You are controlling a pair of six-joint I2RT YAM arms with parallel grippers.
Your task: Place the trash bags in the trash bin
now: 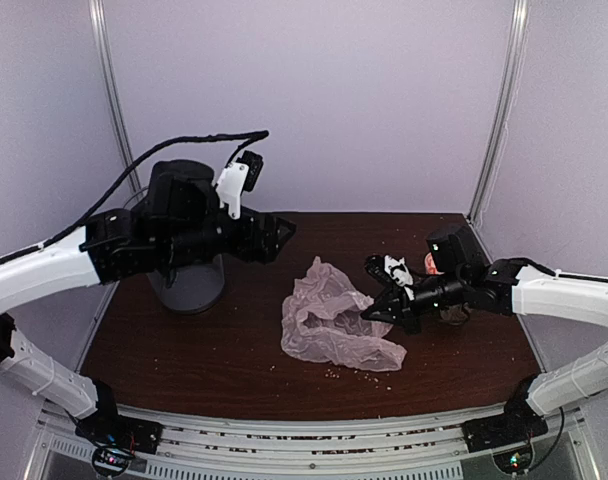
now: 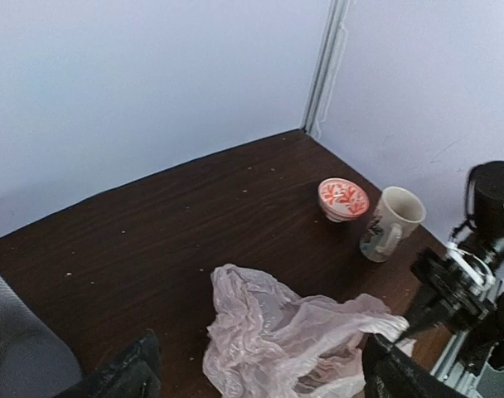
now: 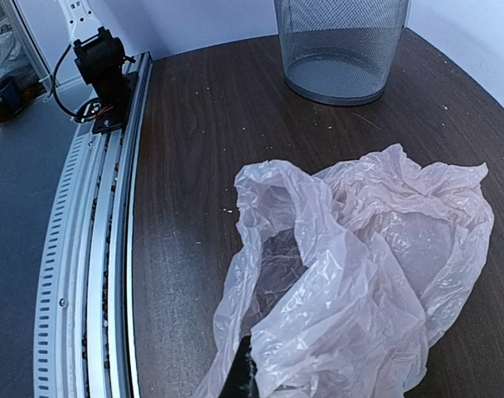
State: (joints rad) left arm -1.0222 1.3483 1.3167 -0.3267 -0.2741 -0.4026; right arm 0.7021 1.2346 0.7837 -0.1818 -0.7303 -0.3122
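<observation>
Dark brown wooden tabletop (image 1: 214, 350) between pale lilac walls: the thin translucent pinkish-white plastic bag (image 1: 329, 322) lies crumpled at mid-table, well apart from the grey see-through cylindrical wastebasket (image 3: 341, 50) standing upright at the left, so nothing has gone into it yet. The right gripper (image 1: 370, 315) is pressed together at the bag's right edge, apparently pinching the film, while the left gripper (image 1: 282, 236) hangs above the table beside the wastebasket with its fingers (image 2: 128, 373) spread wide, holding nothing. By this reading only the grasp is made; lifting the bag, carrying it across and dropping it in remain.
</observation>
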